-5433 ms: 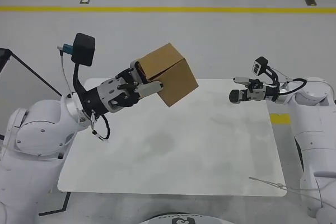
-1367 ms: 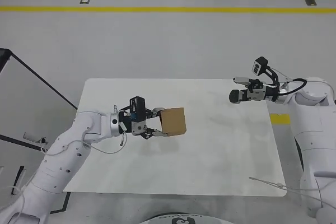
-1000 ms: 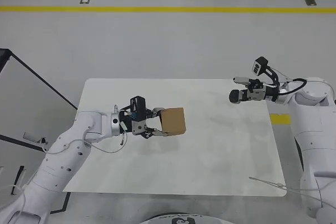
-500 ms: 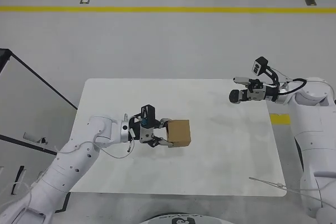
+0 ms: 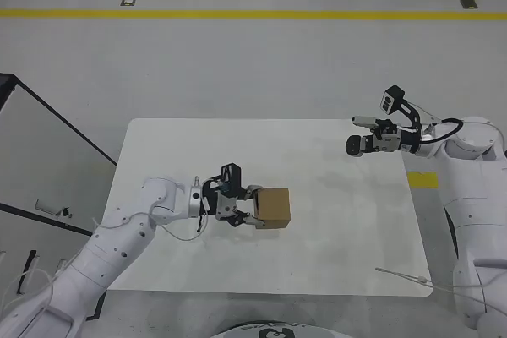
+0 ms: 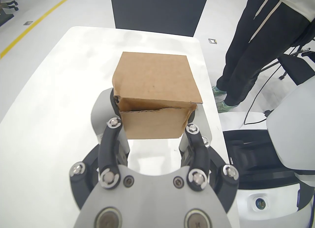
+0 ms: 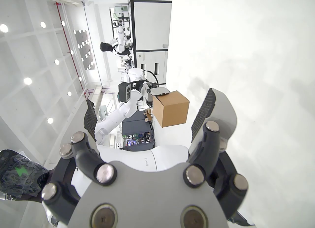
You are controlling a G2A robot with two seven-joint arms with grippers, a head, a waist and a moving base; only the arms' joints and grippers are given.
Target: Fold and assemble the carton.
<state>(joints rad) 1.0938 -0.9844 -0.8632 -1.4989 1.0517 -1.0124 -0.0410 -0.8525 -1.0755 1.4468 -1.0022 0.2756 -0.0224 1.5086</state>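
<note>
One plain brown carton (image 5: pixel 275 208) sits on the white worktop (image 5: pixel 346 253), clamped in the left gripper (image 5: pixel 253 208); the right gripper (image 5: pixel 351 145) hangs aside, fingers spread.

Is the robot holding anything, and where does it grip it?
The left gripper clasps the carton by two opposite side walls; right gripper is open, empty.

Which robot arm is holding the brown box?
The left end effector: it is shut on the carton. The right end effector is open, holding nothing.
</note>
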